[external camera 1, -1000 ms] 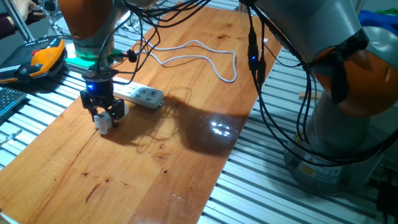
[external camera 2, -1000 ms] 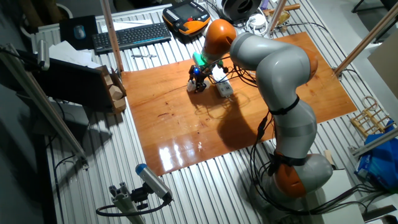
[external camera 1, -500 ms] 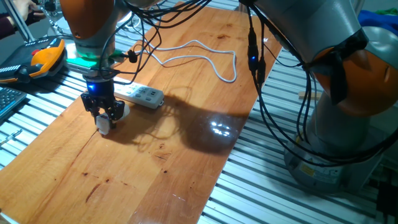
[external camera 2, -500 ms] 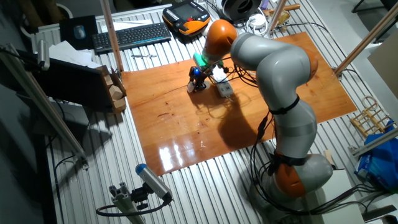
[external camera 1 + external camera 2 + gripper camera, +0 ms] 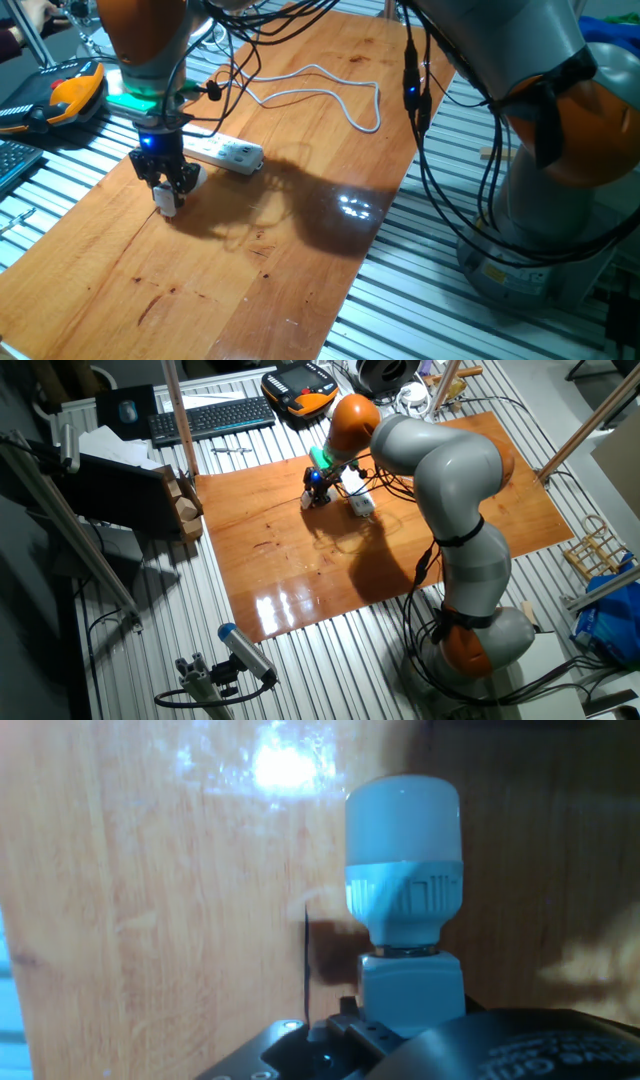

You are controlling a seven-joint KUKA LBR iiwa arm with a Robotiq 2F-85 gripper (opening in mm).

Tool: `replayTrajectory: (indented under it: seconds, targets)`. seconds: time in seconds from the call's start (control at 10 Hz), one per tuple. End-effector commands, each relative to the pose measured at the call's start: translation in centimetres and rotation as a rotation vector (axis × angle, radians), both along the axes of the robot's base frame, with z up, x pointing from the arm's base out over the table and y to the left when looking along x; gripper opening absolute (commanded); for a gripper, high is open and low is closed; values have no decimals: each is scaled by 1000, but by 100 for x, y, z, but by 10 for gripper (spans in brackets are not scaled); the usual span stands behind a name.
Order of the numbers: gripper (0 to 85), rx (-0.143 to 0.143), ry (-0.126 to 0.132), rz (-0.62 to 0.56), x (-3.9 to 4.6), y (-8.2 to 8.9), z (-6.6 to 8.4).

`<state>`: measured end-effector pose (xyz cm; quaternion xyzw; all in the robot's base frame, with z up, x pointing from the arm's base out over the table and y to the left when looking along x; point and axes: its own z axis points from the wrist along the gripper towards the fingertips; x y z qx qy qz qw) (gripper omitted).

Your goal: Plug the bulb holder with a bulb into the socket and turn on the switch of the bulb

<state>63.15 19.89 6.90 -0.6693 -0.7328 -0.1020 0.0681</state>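
Note:
My gripper (image 5: 167,192) hangs just above the wooden table, left of the socket, and is shut on the bulb holder (image 5: 168,205). In the hand view the white boxy bulb holder (image 5: 412,992) sits at the gripper's body with its white bulb (image 5: 403,845) sticking out over the wood. The red switch is hidden. The socket (image 5: 226,152), a long white power strip, lies flat just right of the gripper, and its white cable (image 5: 325,95) loops toward the far edge. From the other side the gripper (image 5: 316,498) stands beside the socket (image 5: 359,503).
An orange and black pendant (image 5: 70,92) and a keyboard (image 5: 210,418) lie beyond the table's left side. Black cables (image 5: 420,130) hang from the arm over the right edge. The wooden table (image 5: 250,270) ends in ribbed metal flooring on the right.
Almost nothing has changed. The gripper, with the bulb holder in it, has stayed in place and closed on it; the socket has not moved.

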Motion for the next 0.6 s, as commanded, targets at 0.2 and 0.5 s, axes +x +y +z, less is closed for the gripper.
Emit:
replayTrajectory:
  seconds: [0.2,0.5]
  targets:
    - [0,-49,-19,44,-57,83,323]
    - [0,-141,-52,71,-112,135,544]
